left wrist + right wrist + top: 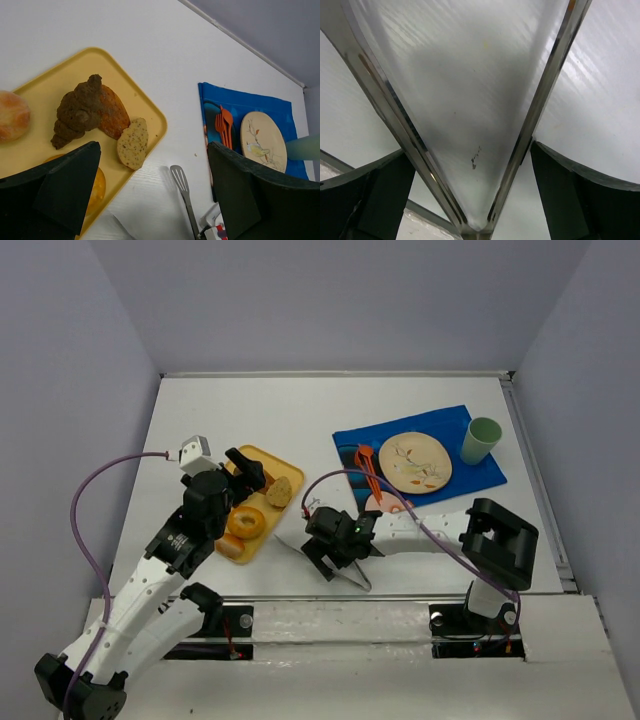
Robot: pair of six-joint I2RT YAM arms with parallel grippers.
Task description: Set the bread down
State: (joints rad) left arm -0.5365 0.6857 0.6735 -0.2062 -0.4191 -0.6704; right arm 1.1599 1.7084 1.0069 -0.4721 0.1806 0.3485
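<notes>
The left gripper (243,472) hangs over the yellow tray (285,462), arm stretched forward from its base, jaws spread wide and holding nothing. The bread (132,143) lies on the tray just ahead of its fingertips (65,192), cut face up. The right gripper (335,558), its arm folded low, hovers over metal tongs (470,150), jaws apart around them.

Left pincer (252,468) gapes; right pincer (318,558) spread low.
</notes>
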